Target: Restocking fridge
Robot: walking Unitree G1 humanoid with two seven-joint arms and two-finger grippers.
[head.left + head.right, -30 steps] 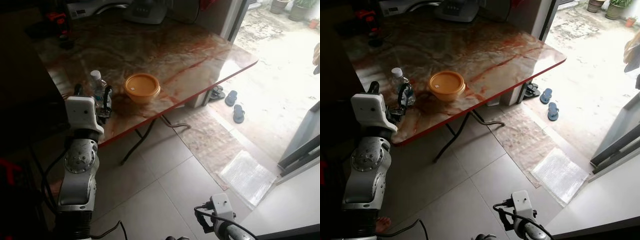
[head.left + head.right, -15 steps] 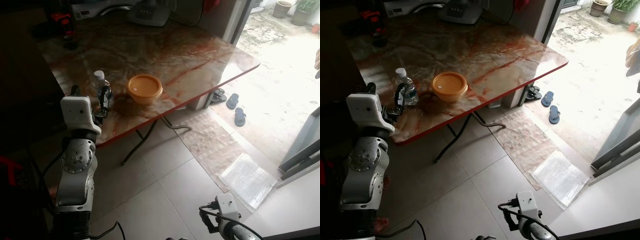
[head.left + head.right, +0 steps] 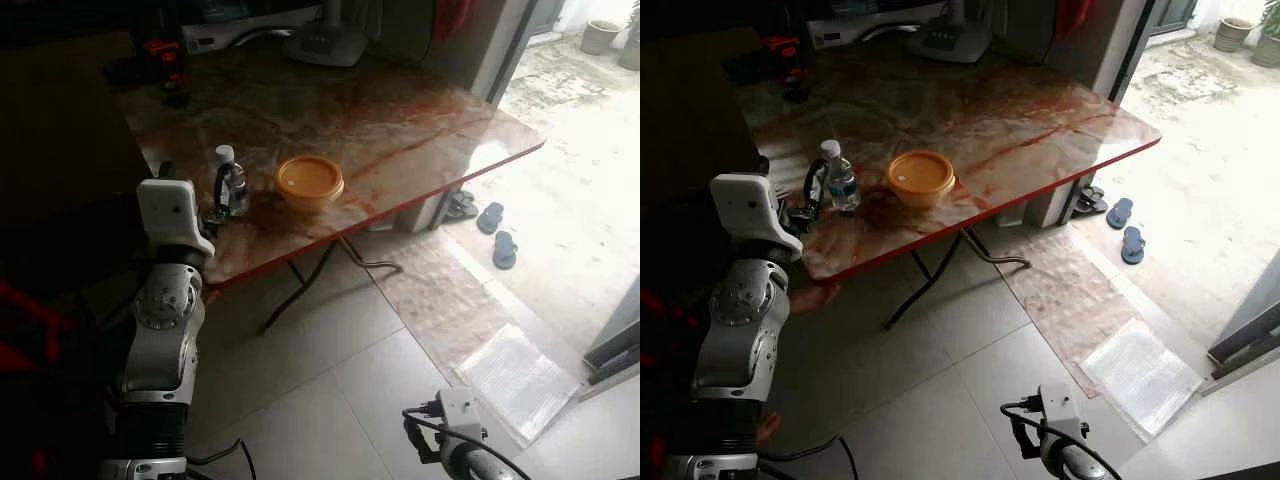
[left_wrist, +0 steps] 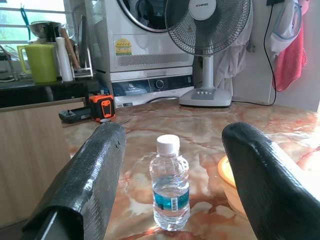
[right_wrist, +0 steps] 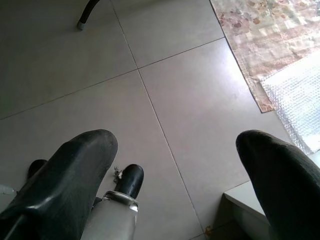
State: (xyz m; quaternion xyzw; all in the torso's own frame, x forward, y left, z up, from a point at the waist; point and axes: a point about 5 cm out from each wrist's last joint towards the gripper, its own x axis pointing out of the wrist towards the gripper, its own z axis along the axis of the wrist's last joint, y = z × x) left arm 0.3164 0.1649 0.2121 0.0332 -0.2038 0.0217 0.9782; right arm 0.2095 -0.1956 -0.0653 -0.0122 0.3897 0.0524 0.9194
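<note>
The restocking looks barely begun: the water bottle (image 4: 170, 182) stands upright on the marble-patterned worktop (image 3: 1020, 110), just beside the orange lidded container (image 3: 920, 176), and nothing is lifted yet. The left end effector (image 4: 172, 195) is level with the bottle, fingers spread wide on either side and holding nothing. The right end effector (image 5: 175, 170) hangs idle over the tiled floor (image 5: 190, 100), also wide open and empty; grasping and carrying are left.

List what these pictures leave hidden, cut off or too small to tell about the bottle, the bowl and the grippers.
- Water bottle: label print too small to read in the left wrist view.
- Orange bowl: a lid covers its contents; in the left wrist view a finger hides most of it.
- Left gripper: fingers wide open, bases past the frame's edge.
- Right gripper: hangs open over the floor tiles; finger bases cut off.
</note>
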